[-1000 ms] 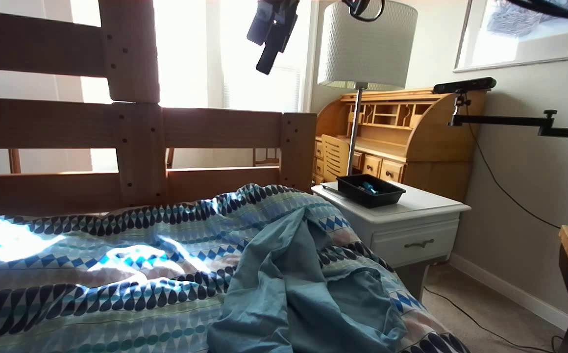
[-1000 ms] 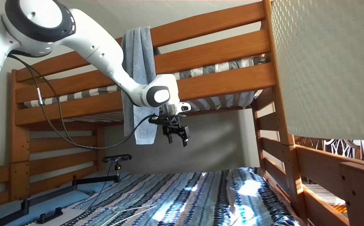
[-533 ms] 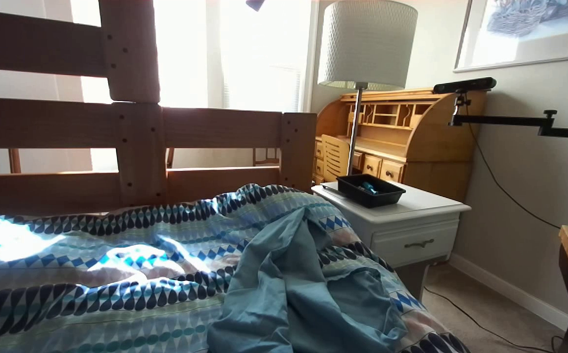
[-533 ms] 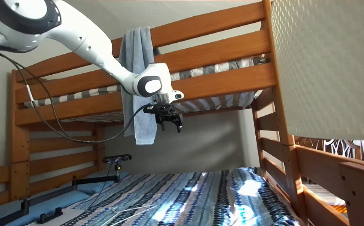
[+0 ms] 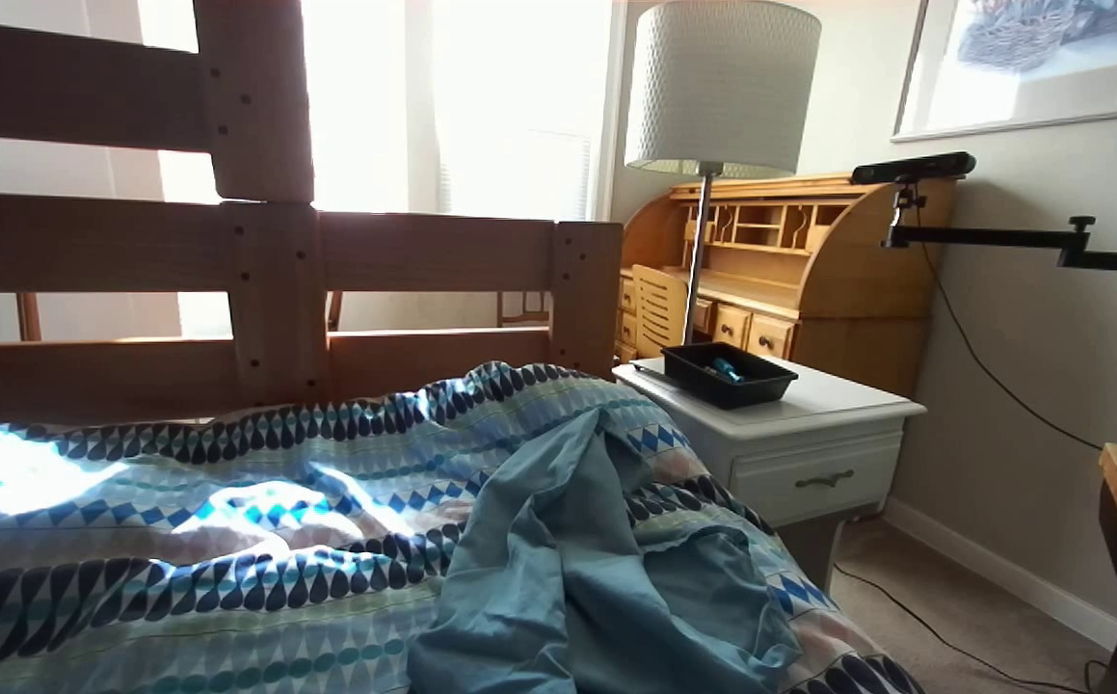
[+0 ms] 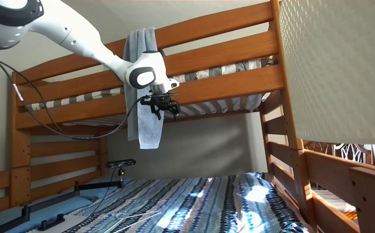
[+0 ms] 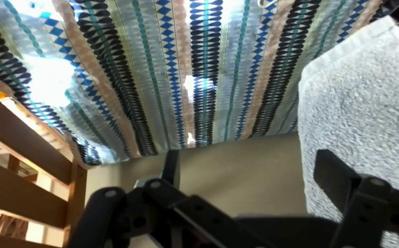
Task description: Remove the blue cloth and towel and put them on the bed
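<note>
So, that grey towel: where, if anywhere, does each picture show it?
In an exterior view: left of centre, the towel hangs over the bed's top rail, partly behind the robot's arm.
In an exterior view, with the white nightstand: not there.
Wrist view: the towel, large, at the right edge.
Shared landmark: the patterned cover, in all three.

White daylight blazes at me through the window behind the bed, leaving its slats dim, burning glaring patches into the patterned cover on the bed and softly shadowing the wall alongside it, while the gripper looks slightly blurred in the wrist view.
</note>
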You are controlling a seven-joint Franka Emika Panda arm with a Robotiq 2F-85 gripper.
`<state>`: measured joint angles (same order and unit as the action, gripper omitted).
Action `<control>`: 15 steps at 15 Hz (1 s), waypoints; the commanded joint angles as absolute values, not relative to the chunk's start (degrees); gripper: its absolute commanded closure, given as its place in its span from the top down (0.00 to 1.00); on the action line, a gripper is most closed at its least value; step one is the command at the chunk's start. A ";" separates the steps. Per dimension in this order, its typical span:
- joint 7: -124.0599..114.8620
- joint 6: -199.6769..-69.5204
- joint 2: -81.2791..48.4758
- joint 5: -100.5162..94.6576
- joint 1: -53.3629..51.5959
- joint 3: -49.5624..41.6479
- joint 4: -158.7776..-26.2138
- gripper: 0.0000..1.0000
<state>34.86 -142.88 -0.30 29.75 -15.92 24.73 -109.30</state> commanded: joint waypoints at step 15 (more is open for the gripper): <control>63.31 -159.50 7.85 66.94 -30.23 24.85 -106.79 1.00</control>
<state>58.49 -156.33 7.16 60.55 -28.86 24.85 -107.51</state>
